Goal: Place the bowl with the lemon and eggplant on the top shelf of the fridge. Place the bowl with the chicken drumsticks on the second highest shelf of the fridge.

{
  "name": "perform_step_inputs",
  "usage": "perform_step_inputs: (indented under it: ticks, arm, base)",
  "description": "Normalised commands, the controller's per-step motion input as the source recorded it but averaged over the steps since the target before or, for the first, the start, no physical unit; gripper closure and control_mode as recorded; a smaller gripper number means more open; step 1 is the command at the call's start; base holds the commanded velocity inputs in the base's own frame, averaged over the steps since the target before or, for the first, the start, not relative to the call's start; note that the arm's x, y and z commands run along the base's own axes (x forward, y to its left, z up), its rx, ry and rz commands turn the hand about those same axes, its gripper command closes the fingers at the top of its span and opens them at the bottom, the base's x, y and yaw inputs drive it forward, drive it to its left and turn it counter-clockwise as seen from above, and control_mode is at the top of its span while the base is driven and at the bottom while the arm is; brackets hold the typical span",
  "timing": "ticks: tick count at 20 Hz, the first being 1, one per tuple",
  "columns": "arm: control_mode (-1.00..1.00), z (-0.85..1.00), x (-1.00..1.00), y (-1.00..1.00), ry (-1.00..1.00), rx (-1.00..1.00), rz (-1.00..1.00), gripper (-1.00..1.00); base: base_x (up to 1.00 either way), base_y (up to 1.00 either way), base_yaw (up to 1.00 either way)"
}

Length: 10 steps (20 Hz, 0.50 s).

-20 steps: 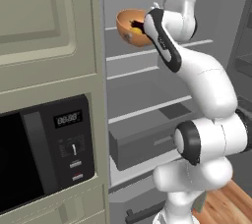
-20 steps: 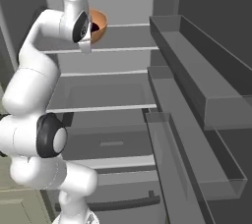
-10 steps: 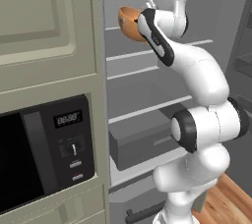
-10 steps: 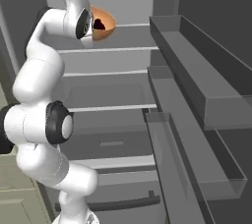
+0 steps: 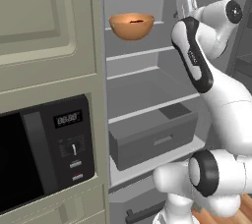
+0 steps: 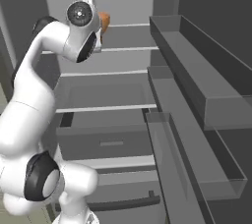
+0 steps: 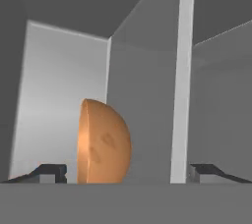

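A: Since a second ago the white two-finger gripper has let go of the deep, round, smooth orange-tan bowl and drawn back from it; before, it was clamped on the rim.

B: And now?

A: Its dark fingertips stand wide apart with nothing between them. In the hand view the bowl lies beyond them, seen on its side because the camera is rolled.

B: Near to far, what else?

A: Nearest in the left base view is the black microwave, set in the beige cabinet. Beside it the tall grey fridge stands open, with its grey drawer low down and thin shelves above. In the right base view the door bins run along the right.

B: Where does the bowl sit?

A: Upright on the top shelf, towards its left side, apart from the gripper.

B: Lemon and eggplant inside?

A: Something dark shows at the rim; I cannot tell what.
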Motion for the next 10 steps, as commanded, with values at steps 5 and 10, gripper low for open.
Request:
perform_step_inputs:
  ticks: [5, 10]
  arm:
    - [-1.0, -0.23, -1.0, -0.5, -0.1, -0.08, 0.13, -1.0]
    - [-1.0, -0.98, -1.0, 0.05, 0.28, -0.62, 0.33, -1.0]
  base:
    - [0.0, 0.0, 0.0]
    - [0.0, 0.0, 0.0]
